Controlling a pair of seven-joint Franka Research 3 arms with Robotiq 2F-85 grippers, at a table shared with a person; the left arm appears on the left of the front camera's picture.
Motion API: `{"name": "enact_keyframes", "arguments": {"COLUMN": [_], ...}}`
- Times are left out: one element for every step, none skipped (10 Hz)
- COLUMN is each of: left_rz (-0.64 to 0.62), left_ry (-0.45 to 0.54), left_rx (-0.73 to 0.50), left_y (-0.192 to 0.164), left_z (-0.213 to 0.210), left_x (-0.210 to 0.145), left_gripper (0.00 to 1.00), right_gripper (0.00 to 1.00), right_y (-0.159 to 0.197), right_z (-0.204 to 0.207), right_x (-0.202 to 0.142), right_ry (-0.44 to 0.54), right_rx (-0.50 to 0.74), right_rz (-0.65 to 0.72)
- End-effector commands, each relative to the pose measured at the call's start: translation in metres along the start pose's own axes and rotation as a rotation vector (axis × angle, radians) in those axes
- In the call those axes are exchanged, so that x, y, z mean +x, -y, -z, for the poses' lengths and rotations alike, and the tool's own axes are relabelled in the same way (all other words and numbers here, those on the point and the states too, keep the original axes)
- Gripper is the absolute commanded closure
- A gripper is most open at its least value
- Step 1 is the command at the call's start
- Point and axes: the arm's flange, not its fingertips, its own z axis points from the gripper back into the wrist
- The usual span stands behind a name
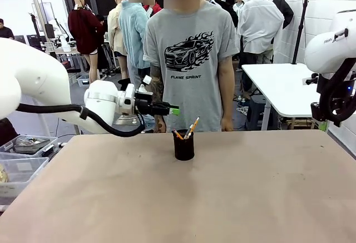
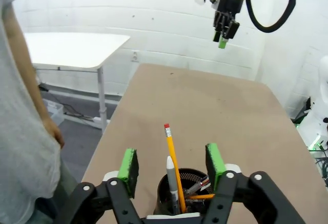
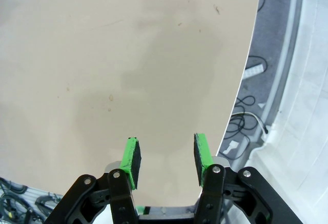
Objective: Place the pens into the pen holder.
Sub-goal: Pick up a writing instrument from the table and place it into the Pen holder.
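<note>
Pens (image 2: 174,175) stood in pen holder (image 2: 185,193) on counter (image 1: 250,187), between and below left gripper (image 2: 171,165)'s released jaws, untouched. Right gripper (image 3: 165,155)'s jaws parted, empty.

"FLAME SPRINT" under a flaming car graphic on the person's grey tee (image 1: 189,59), far middle, partial "FRA" lettering on right arm (image 1: 329,41)

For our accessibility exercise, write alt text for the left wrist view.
Open left gripper hangs above a black pen holder containing a yellow pencil and other pens, on a brown table. The right gripper hangs beyond; a person's arm at left.
</note>
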Motion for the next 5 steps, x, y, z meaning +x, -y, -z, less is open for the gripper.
{"name": "enact_keyframes", "arguments": {"left_rz": [-0.063, -0.151, -0.219, -0.265, -0.384], "left_ry": [-0.154, -0.258, -0.347, -0.417, -0.526], "left_rx": [0.036, 0.102, 0.188, 0.340, 0.494], "left_y": [0.028, 0.033, 0.041, 0.048, 0.053], "left_z": [-0.042, -0.067, -0.092, -0.120, -0.145], "left_x": [0.027, 0.041, 0.055, 0.063, 0.062], "left_gripper": [0.25, 0.25, 0.25, 0.25, 0.25], "right_gripper": [0.46, 0.46, 0.46, 0.46, 0.46], "right_y": [0.000, 0.000, 0.000, 0.000, 0.000], "right_z": [0.001, 0.001, 0.001, 0.001, 0.001], "right_x": [0.000, 0.000, 0.000, 0.000, 0.000], "right_ry": [0.000, 0.000, 0.000, 0.000, 0.000], "right_rx": [-0.002, -0.002, -0.002, -0.002, -0.002], "right_rz": [-0.009, -0.009, -0.009, -0.009, -0.009]}}
